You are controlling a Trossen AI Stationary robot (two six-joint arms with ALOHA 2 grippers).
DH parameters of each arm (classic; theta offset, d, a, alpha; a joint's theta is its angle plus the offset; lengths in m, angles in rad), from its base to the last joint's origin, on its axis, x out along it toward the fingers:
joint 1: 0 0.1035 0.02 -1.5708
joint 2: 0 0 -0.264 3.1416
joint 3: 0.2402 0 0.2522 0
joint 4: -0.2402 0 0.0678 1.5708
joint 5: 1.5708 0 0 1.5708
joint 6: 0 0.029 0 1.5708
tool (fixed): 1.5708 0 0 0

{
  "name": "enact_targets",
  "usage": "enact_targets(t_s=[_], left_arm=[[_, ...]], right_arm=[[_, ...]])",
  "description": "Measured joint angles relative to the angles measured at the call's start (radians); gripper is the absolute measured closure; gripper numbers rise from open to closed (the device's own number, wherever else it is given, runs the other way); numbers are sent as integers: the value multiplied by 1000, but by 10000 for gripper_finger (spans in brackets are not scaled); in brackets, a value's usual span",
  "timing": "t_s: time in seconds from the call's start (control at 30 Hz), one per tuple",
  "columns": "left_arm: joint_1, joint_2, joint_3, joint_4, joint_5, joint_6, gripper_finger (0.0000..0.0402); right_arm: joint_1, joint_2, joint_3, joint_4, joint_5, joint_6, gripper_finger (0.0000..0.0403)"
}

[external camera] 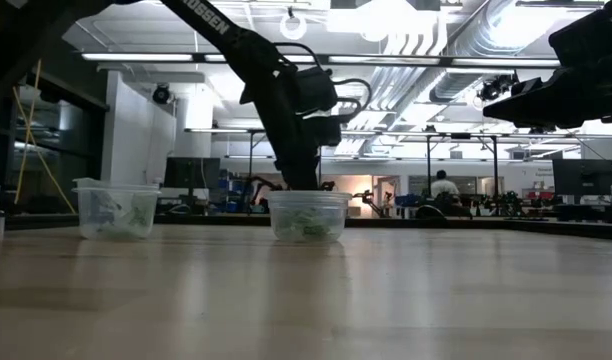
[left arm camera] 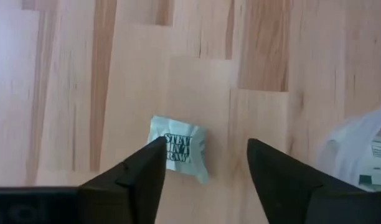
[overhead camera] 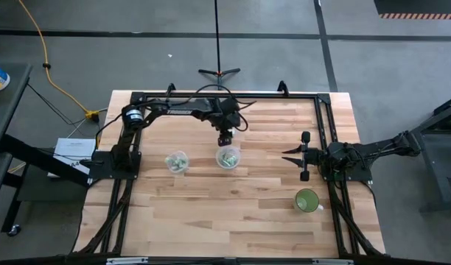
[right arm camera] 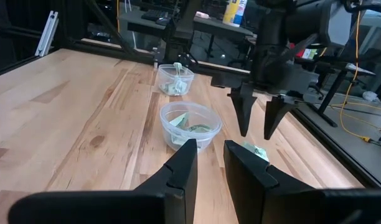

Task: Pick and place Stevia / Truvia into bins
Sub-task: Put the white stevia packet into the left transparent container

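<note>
Left wrist view: sachet [left arm camera: 179, 155] reads "STEVIA".

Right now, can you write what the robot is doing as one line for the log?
left hand: open, above a sachet on table | near cup: sachets inside | far cup: sachets inside | right hand: waiting at table's right edge

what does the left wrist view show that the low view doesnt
Only the left wrist view shows a loose Stevia sachet lying flat on the wooden table, below the left pincer, whose fingers are spread open above it.

Only the low view shows both clear bins whole, the left bin and the middle bin, each holding sachets, plus the raised right arm and the room behind.

Both show the tabletop and the middle bin, though the wrist view catches only its blurred edge.
</note>
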Motion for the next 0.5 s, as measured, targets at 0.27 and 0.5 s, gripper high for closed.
enact_targets(t_s=[0.27, 0.5], left_arm=[[-1, 14, 1, -1, 28, -1, 119], [0, 70, 1, 17, 17, 3, 146]], right_arm=[[0, 0, 0, 0, 0, 0, 331], [0, 0, 0, -2, 0, 0, 331]])
